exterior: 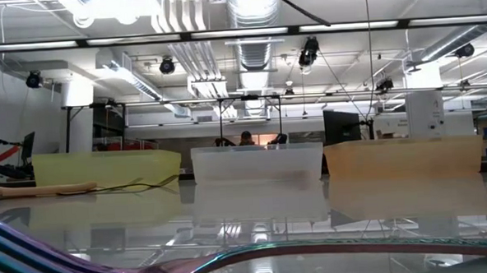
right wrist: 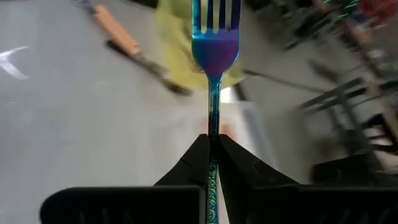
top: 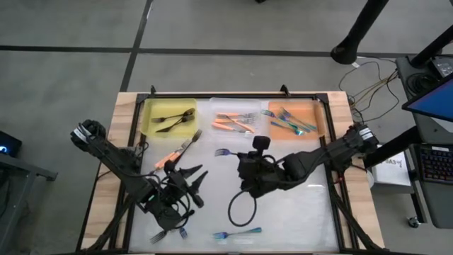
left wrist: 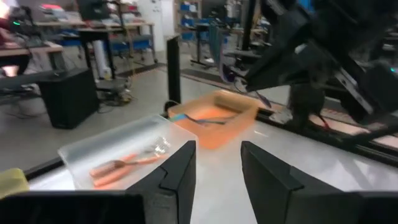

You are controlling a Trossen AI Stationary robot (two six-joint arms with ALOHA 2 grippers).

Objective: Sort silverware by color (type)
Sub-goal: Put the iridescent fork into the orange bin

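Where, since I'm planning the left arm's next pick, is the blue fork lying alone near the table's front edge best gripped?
Probably mid-length on the blue fork, coming straight down with the open left gripper, fingers spanning its narrow width. It lies flat along the front edge, nothing touching it.

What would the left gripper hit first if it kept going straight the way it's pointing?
Probably the orange bin: the left gripper, fingers open, lines up with it, with the clear bin just to one side. Depth is unclear.

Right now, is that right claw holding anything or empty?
Holding: the right gripper has its jaws shut on an iridescent blue fork, tines pointing away.
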